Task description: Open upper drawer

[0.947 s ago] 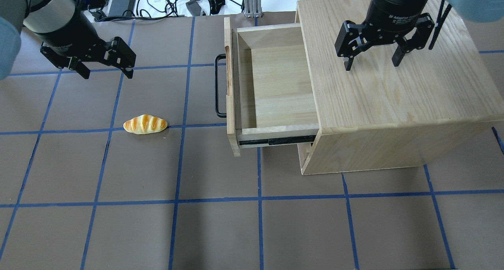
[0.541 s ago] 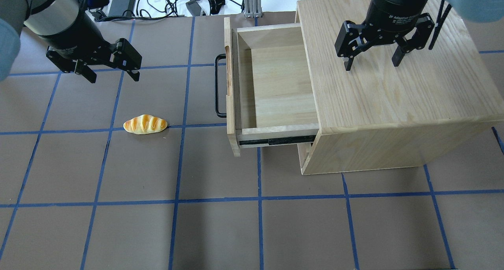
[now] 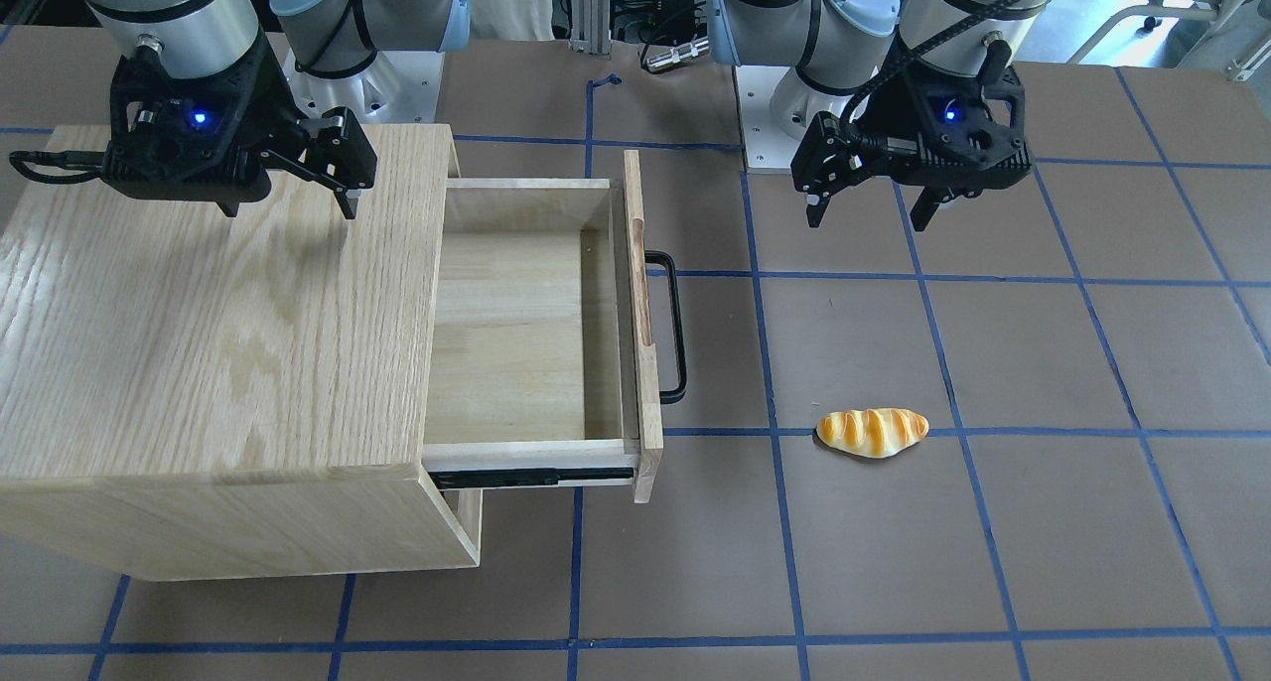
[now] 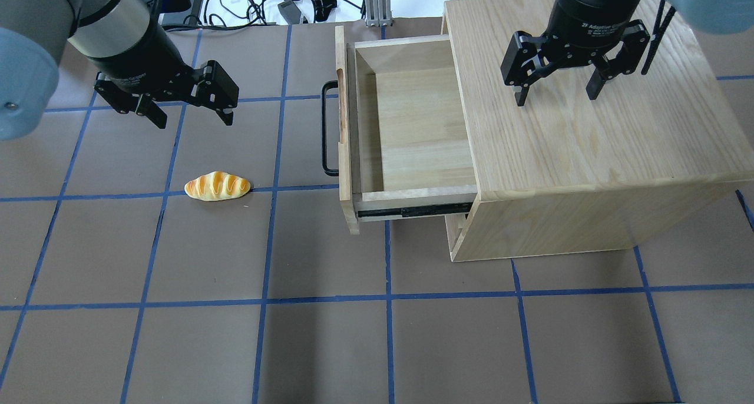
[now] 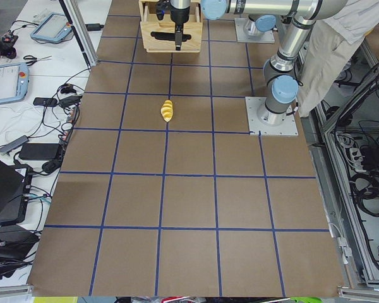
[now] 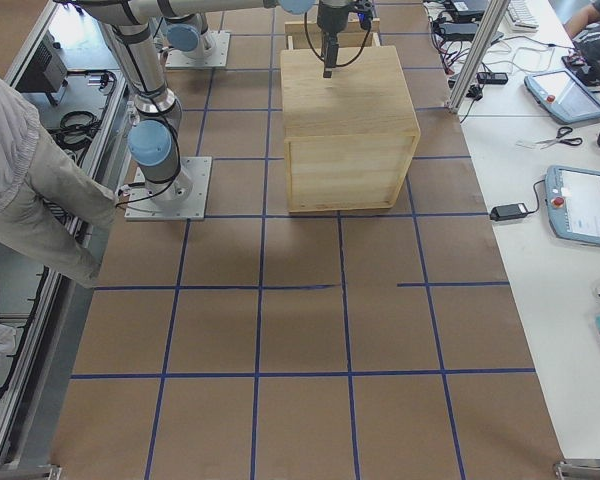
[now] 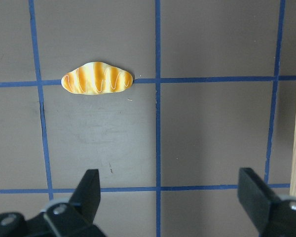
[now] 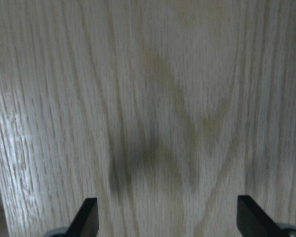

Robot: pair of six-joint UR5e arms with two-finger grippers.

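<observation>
While the upper drawer (image 4: 412,127) is sitting pulled well out of the cabinet (image 4: 589,151), its black handle (image 4: 326,127) is facing the robot's left side; the left tool (image 4: 194,120) is hovering over the desk (image 4: 324,345), spread wide and gripping nothing, near the handle but apart from it; the right tool (image 4: 556,98) is hanging above the cabinet top, spread and empty too; a bread roll (image 4: 217,186) is lying on the desk near the left tool.
</observation>
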